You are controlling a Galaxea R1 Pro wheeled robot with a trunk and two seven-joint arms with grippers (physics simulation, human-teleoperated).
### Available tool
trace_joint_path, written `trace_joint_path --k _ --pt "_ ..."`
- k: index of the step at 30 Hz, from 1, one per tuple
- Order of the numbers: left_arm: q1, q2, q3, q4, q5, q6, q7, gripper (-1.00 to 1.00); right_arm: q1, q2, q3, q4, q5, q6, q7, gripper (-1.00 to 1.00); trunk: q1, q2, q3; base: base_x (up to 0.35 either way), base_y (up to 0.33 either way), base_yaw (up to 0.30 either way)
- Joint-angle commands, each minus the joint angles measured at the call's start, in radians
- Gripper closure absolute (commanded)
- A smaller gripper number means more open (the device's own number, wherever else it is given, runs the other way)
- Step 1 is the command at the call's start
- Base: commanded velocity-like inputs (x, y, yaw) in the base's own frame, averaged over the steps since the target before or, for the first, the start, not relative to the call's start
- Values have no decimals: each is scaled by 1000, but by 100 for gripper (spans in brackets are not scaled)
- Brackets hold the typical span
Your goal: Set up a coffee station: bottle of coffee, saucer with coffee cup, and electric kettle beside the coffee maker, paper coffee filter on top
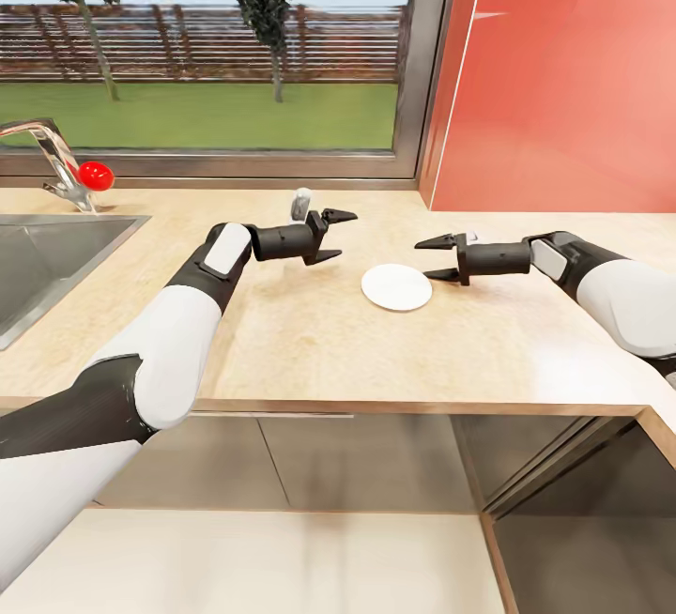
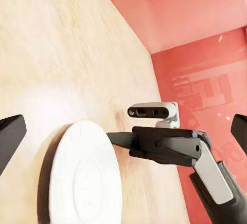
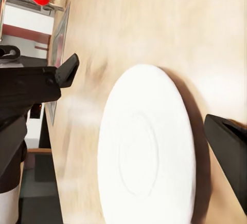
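The white saucer (image 1: 396, 286) lies flat on the light wood kitchen countertop (image 1: 310, 342), between my two grippers. My left gripper (image 1: 338, 237) hovers just left of the saucer, open and holding nothing. My right gripper (image 1: 434, 258) hovers just right of it, also open and holding nothing. In the left wrist view the saucer (image 2: 85, 178) lies below the right gripper's fingertip (image 2: 118, 139). The right wrist view has the saucer (image 3: 149, 172) close up beside one of its own fingers (image 3: 229, 142). The coffee maker, bottle of coffee, kitchen shelf, paper coffee filter, coffee cup and electric kettle are out of view.
A steel sink (image 1: 47, 257) is set into the counter at the left, with a faucet (image 1: 52, 159) and its red knob (image 1: 94, 175) behind it. A window runs along the back. A red wall panel (image 1: 563, 79) closes the right side. The counter turns a corner at the front right.
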Motion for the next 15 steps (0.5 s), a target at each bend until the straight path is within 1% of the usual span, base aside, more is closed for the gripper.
trace_joint_path --k 1,4,15 --pt "-1 -1 8 11 -8 6 -5 -100 -1 0 9 3 18 -3 1 -100 0 0 -1 0 0 0" --pt "-1 -1 6 40 -8 6 -5 -100 -1 1 8 3 17 -3 -2 -100 0 0 -1 0 0 0" --pt "-1 -1 7 54 -8 7 -5 -100 0 0 7 3 16 -4 -3 -100 0 0 -1 0 0 0"
